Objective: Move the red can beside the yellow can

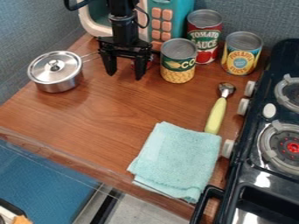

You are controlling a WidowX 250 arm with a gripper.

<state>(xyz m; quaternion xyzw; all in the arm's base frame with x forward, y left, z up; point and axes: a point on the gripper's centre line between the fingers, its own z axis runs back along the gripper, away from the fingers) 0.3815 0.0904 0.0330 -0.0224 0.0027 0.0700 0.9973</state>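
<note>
we held the fingers (142, 66) well apart and empty, presumably to leave room for gripping; the tomato sauce can (204, 37) stood upright, set back between corn can (178, 62) and pineapple can (241, 53).

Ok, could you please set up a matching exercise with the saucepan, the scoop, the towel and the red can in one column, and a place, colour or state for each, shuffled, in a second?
Column 1
1. Saucepan
2. Scoop
3. Towel
4. Red can

Column 2
A. Light teal and folded
B. Upright, just right of the toy microwave in the view
C. Lid on, at the left of the view
D. Pale yellow handle

Right pairs: 1-C; 2-D; 3-A; 4-B
</note>
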